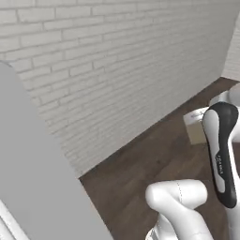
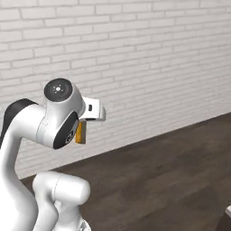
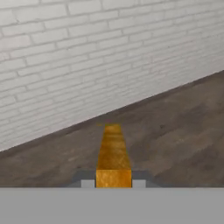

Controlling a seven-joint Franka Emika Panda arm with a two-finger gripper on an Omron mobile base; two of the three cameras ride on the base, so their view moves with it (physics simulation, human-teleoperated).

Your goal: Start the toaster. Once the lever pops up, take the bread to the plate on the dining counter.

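Observation:
My gripper (image 3: 113, 183) is shut on the bread (image 3: 113, 151), a golden-brown slice seen edge-on that runs forward from between the two fingertips. In the right base view the bread (image 2: 80, 132) hangs as a small orange piece below the white hand, up in the air in front of the brick wall. The toaster, the plate and the dining counter are out of view.
A white brick wall (image 1: 117, 61) stands close ahead, with dark wood floor (image 2: 162, 176) below it. A large flat grey surface (image 1: 33, 178) rises at the near left. The small tan shape below the white hand at the right of the left base view is the bread, held up in the air.

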